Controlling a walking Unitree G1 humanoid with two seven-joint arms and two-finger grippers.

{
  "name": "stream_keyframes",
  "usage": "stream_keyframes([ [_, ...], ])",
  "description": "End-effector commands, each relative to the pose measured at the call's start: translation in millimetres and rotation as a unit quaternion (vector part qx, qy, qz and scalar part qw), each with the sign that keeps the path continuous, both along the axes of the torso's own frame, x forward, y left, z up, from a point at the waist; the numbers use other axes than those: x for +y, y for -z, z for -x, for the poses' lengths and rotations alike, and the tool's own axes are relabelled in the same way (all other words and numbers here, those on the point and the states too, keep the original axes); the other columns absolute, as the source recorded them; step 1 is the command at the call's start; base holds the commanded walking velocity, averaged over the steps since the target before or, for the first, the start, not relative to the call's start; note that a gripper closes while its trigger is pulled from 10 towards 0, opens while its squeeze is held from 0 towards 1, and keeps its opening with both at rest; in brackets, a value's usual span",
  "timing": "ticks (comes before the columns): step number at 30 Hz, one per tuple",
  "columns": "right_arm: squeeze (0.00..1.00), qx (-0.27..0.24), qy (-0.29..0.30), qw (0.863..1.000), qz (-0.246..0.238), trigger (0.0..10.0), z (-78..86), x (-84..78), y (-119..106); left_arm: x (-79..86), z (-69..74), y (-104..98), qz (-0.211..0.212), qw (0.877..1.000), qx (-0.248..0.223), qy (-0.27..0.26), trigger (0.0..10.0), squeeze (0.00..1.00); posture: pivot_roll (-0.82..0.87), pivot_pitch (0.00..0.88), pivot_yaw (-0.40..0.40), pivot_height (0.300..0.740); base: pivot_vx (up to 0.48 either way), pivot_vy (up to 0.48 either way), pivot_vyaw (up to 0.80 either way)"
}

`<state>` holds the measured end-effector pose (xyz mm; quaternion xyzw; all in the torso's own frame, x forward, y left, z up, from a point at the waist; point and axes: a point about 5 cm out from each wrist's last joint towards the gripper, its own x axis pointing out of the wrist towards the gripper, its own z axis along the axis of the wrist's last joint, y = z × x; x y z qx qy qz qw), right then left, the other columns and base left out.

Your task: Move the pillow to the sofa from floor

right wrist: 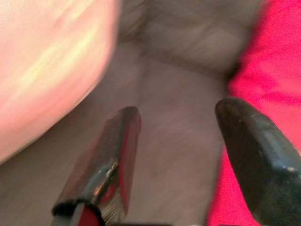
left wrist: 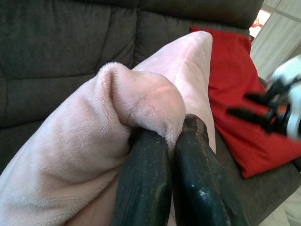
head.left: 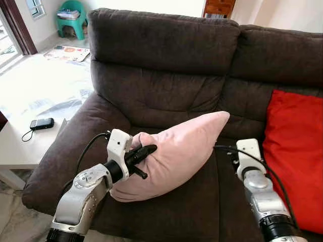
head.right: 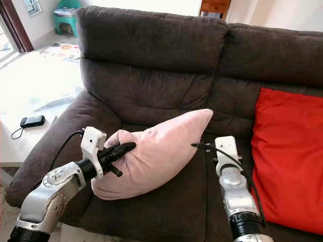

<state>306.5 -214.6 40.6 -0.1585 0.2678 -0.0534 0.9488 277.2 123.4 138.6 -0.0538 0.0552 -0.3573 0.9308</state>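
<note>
A pale pink pillow lies tilted on the seat of the dark brown sofa, its far corner pointing up toward the backrest. My left gripper is shut on a bunched fold at the pillow's near left corner; in the left wrist view the fingers pinch the plush fabric. My right gripper hovers open over the seat, just right of the pillow and apart from it. In the right wrist view its jaws stand wide with only seat fabric between them.
A red cushion leans against the backrest on the sofa's right side. Left of the sofa stands a low white table with a dark phone on it. A green stool sits far back on the light floor.
</note>
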Motion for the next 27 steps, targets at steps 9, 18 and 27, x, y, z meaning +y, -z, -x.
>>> stream_keyframes([
  [9, 0.0, 0.088, -0.086, 0.992, -0.035, 10.0, 1.7, 31.3, 27.7, 0.6, -3.4, -5.6, 0.004, 1.0, -0.017, -0.005, 10.0, 0.0, 0.06, 0.053, -0.074, 0.74, 0.0, 0.0, 0.0],
  [18, 0.0, 0.034, -0.102, 0.993, -0.046, 10.0, -31.9, 50.9, -0.3, 1.7, 3.6, -20.9, 0.106, 0.994, -0.005, 0.022, 10.0, 0.0, 0.1, 0.054, -0.089, 0.74, 0.0, 0.0, 0.0],
  [27, 0.0, -0.063, -0.113, 0.989, -0.072, 10.0, -56.8, 67.0, -34.9, 18.7, 13.5, -31.7, 0.158, 0.987, -0.006, 0.027, 10.0, 0.0, 0.13, 0.061, -0.105, 0.74, 0.0, 0.0, 0.0],
])
